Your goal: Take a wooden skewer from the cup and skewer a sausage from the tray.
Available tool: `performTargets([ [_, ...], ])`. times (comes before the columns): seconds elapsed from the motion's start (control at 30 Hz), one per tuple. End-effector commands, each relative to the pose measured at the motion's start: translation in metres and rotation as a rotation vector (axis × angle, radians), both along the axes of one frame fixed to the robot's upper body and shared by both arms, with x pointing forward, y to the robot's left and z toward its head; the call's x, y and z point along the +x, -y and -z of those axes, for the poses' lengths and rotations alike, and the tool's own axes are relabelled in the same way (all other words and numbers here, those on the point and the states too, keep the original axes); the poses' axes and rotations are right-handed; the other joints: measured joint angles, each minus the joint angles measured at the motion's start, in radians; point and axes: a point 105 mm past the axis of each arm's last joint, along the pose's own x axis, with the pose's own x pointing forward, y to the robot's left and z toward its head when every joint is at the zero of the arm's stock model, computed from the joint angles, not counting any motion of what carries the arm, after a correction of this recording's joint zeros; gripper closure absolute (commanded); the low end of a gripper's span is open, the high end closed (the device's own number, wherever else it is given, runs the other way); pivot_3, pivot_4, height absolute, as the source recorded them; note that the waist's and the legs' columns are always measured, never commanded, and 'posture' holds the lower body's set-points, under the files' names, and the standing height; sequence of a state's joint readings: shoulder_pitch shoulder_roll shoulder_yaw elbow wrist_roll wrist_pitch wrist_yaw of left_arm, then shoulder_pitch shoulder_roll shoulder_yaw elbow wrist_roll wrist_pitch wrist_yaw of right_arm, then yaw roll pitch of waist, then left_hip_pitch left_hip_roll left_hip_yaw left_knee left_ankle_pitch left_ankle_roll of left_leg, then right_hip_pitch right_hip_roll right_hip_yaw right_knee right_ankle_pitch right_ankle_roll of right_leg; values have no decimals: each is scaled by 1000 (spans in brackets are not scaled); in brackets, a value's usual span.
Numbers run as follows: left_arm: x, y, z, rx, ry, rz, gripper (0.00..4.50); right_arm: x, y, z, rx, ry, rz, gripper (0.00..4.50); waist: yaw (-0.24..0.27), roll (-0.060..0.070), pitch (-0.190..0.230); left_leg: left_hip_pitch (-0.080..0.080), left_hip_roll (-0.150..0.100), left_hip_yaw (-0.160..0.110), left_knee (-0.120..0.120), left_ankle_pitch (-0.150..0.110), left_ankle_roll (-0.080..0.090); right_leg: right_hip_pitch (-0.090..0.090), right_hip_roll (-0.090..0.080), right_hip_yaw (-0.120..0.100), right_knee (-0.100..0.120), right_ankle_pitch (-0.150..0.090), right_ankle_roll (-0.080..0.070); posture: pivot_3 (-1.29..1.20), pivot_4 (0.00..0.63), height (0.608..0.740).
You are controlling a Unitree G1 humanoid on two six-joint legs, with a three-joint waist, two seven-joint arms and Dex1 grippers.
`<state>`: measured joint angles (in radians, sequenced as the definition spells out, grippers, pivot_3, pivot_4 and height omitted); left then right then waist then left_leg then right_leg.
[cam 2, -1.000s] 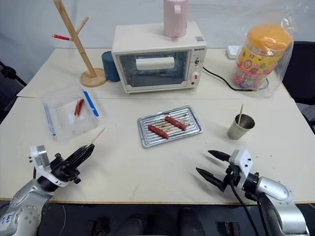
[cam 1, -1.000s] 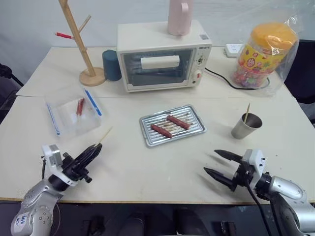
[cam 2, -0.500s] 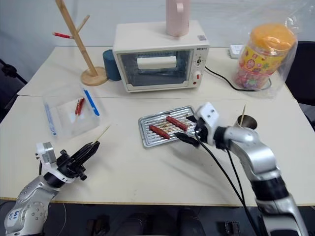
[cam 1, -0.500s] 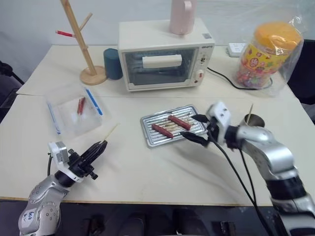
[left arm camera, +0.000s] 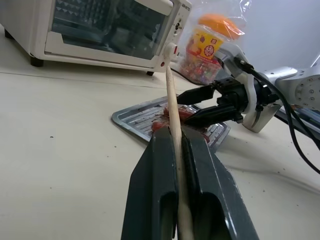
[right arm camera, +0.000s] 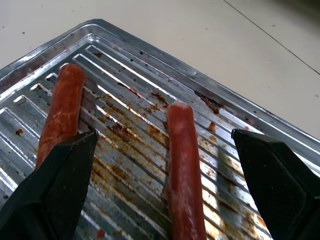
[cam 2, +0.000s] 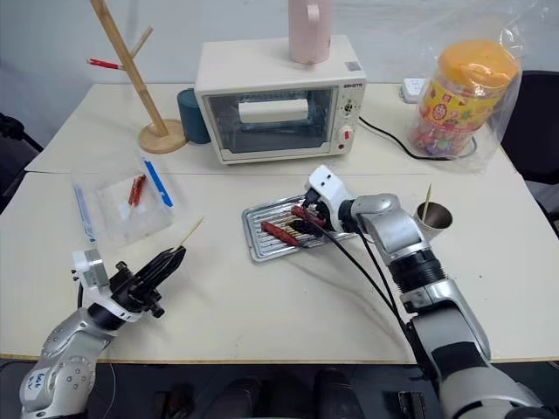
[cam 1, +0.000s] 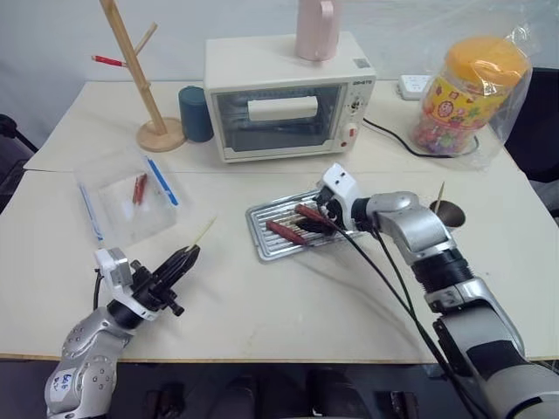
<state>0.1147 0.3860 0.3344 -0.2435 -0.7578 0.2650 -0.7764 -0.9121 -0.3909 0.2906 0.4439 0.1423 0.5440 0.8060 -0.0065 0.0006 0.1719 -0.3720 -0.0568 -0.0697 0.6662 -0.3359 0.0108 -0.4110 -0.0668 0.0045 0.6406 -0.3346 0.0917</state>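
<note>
My left gripper (cam 1: 185,257) hovers near the table's front left, shut on a wooden skewer (cam 1: 203,234) whose tip points toward the tray; in the left wrist view the skewer (left arm camera: 170,100) runs up between the fingers. The silver tray (cam 1: 256,230) lies mid-table with two sausages. My right gripper (cam 1: 314,220) is low over the tray and open. In the right wrist view one sausage (right arm camera: 184,170) lies between its wide-apart fingers (right arm camera: 55,185), and the other sausage (right arm camera: 61,112) lies beside one finger. The metal cup (cam 1: 452,212), with another skewer (cam 1: 440,194) in it, stands partly behind my right forearm.
A toaster oven (cam 1: 284,96) with a pink jug (cam 1: 316,28) on top stands at the back. A dark blue cup (cam 1: 194,113) and a wooden rack (cam 1: 140,78) are at back left. A clear plastic bag (cam 1: 131,196) lies left. A candy jar (cam 1: 476,92) stands back right.
My right arm swung from the table's front right edge forward and left, until its open gripper was over the tray. The left gripper kept its hold on the skewer and barely moved.
</note>
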Motion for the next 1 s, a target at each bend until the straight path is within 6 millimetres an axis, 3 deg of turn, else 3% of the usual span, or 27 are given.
performTargets([
  [0.03,-3,3,-9,6,44,9,4500,7,-5,-10,5,49,-10,47,-1,0,0,0,0,0,0,0,0,0,0,0,0,0,0,0,150,740],
  [0.13,-2,3,-9,6,45,10,4500,9,-6,-7,1,49,-8,605,-1,0,0,0,0,0,0,0,0,0,0,0,1,0,0,0,150,740],
  [0.37,-3,4,-10,11,44,13,4500,10,-3,-3,-15,45,-8,2364,-4,0,0,0,0,0,0,0,0,-1,0,0,2,0,0,0,150,740],
  [0.63,-2,4,-10,12,40,20,4500,10,5,3,-14,31,14,2364,-17,0,0,0,0,0,0,0,-1,-1,0,0,3,0,0,0,150,740],
  [0.73,-1,5,-10,13,41,24,4500,10,7,5,-14,25,18,2814,-21,0,0,0,0,0,0,0,-1,-1,0,0,3,0,0,0,150,740],
  [0.83,-1,5,-10,11,43,27,4500,10,8,6,-14,22,21,3586,-21,0,0,0,0,0,0,0,-1,-1,0,0,3,0,0,0,150,740],
  [1.0,-1,5,-10,10,44,28,4500,10,8,8,-13,21,26,3586,-21,0,0,0,0,0,0,1,-1,-1,0,0,3,0,0,0,150,740],
])
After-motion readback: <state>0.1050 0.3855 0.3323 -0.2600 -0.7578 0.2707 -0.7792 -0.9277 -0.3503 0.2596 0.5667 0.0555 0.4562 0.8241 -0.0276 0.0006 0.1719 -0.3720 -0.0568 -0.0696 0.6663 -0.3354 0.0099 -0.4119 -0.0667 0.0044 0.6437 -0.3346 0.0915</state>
